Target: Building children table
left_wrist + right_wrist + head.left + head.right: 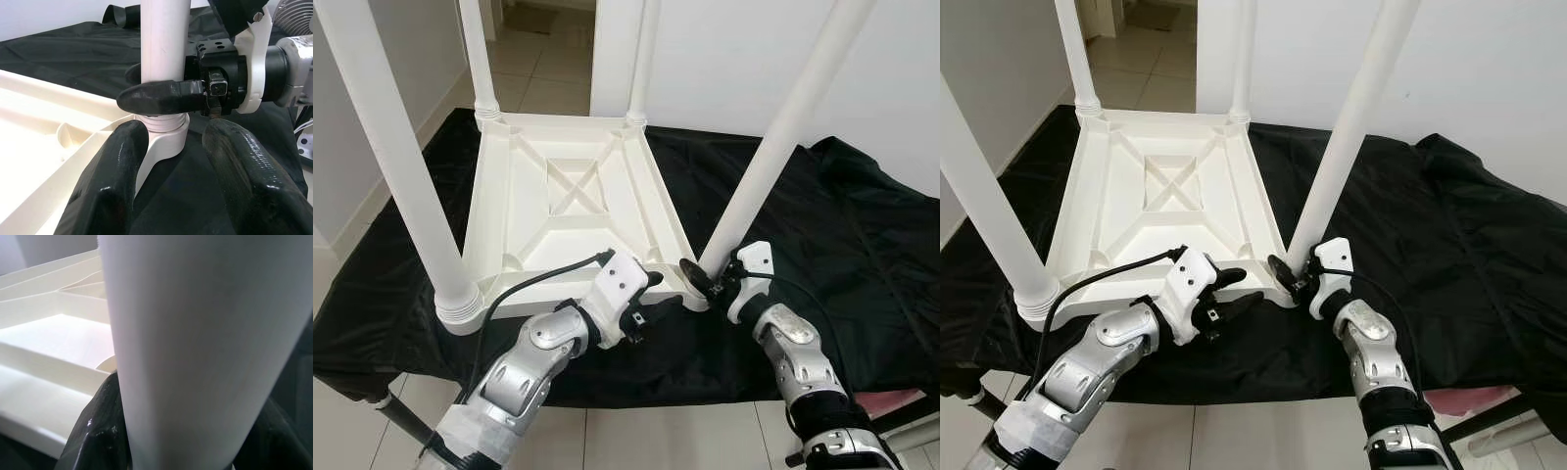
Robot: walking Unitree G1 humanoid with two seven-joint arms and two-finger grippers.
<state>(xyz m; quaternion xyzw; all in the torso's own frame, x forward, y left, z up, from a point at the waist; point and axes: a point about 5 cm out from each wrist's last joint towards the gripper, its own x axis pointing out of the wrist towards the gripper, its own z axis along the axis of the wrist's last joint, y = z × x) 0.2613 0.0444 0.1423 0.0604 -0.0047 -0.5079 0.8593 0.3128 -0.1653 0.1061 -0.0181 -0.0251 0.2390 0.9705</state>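
A white children's table (568,196) lies upside down on a black cloth (842,225), its legs pointing up. My right gripper (710,276) is shut on the near-right leg (773,157) just above its threaded base at the corner socket. In the right wrist view that leg (195,342) runs between the black fingers (98,426). My left gripper (658,294) is open at the table's front edge, just left of that corner. In the left wrist view its fingers (105,186) frame the socket, and the right gripper's finger (156,96) presses the leg (164,44).
The near-left leg (401,166) stands tall by my left arm. Two far legs (478,59) rise at the back corners. A white wall is behind the table, with tiled floor and a doorway at the far left. The cloth's front edge lies just under my forearms.
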